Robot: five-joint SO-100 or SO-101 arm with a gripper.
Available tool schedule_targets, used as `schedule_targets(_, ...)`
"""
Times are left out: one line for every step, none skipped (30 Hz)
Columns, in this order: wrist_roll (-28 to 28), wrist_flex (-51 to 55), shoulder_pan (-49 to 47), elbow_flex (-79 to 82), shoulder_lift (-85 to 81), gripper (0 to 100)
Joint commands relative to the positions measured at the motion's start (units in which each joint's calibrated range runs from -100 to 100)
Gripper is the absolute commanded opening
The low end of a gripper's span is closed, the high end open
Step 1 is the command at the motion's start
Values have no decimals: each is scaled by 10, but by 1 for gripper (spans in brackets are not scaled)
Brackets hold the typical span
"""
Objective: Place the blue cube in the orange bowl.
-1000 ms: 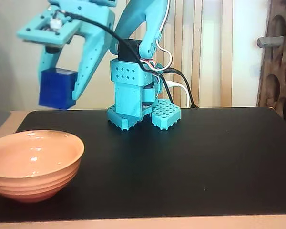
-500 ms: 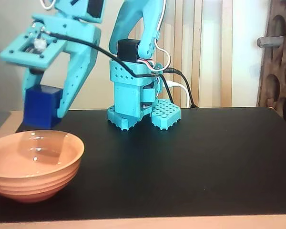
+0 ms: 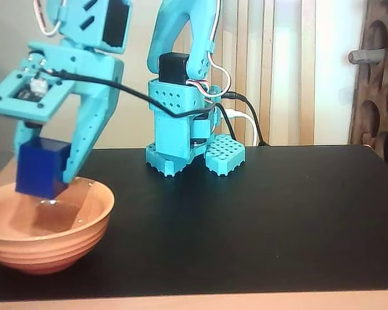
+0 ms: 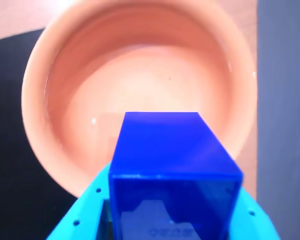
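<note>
Turquoise printed arm [image 3: 181, 97], perforated base, black cable [image 3: 136, 97]

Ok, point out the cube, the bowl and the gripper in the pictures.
cube [image 3: 40, 167], fixed view, on its front blue face.
bowl [image 3: 84, 227], fixed view, on the ridged outer wall.
gripper [image 3: 44, 173], fixed view, midway between the fingertips, shut on the cube above the bowl.

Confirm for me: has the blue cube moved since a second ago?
Yes. In the fixed view the blue cube has come down and left, from above the table to just over the orange bowl.
</note>
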Motion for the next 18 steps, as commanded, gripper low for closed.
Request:
schedule_targets(4, -63, 2, -43, 15, 14)
schedule_targets(4, -70, 2, -43, 19, 14)
schedule_targets(4, -78, 2, -43, 23, 14)
schedule_targets(5, -84, 2, -43, 26, 14)
schedule_targets(5, -91, 2, -43, 30, 14)
schedule_targets(5, -102, 1, -44, 38, 14)
schedule_targets(5, -107, 1, -44, 42, 14)
schedule_targets(7, -112, 1, -44, 45, 14)
schedule_targets(11, -115, 0, -44, 48, 14)
schedule_targets(15, -120, 0, -44, 51, 14)
schedule_targets(23, -129, -6, -47, 59, 14)
schedule_targets(28, -131, -8, -50, 63, 14)
schedule_targets(33, -131, -9, -54, 67, 14)
schedule_targets(35, -131, -10, -59, 72, 14)
schedule_targets(36, -131, -11, -60, 75, 14)
schedule_targets(35, -131, -21, -62, 76, 14)
schedule_targets(34, -131, -27, -62, 78, 14)
schedule_targets(33, -131, -31, -62, 80, 14)
